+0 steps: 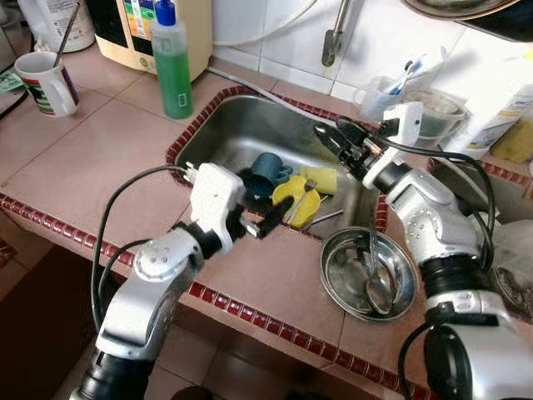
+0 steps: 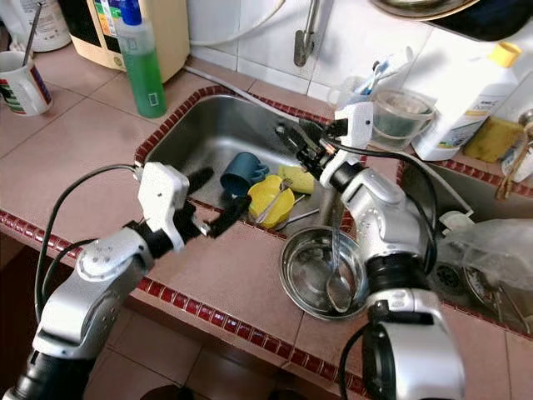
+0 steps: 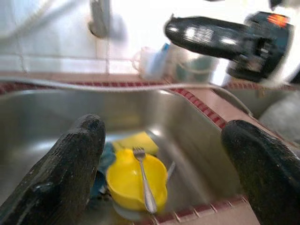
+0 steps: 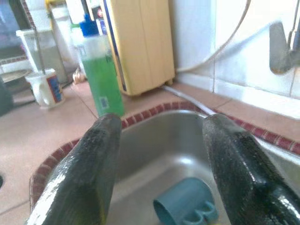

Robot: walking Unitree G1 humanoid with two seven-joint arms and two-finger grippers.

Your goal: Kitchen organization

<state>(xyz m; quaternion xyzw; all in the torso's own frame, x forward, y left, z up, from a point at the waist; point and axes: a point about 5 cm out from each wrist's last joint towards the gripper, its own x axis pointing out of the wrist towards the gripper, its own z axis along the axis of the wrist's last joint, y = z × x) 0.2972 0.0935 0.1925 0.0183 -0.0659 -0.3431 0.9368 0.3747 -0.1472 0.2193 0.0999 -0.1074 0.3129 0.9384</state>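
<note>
In the steel sink (image 1: 241,125) lie a blue cup (image 1: 268,168), a yellow bowl (image 1: 296,198) with a fork (image 3: 143,178) resting in it, and a yellow sponge (image 1: 321,177). My left gripper (image 1: 260,200) hovers open over the sink's front edge, just left of the yellow bowl, holding nothing. My right gripper (image 1: 329,132) is open above the sink's back right part, higher than the sponge, its fingers (image 4: 93,154) pointing level toward the back left. Nothing is between its fingers either.
A steel bowl (image 1: 333,250) with a large spoon (image 1: 379,287) sits on the counter right of the sink. A green soap bottle (image 1: 172,62) and a mug (image 1: 46,83) stand at the back left. Tumblers and a white bottle (image 2: 466,92) crowd the back right.
</note>
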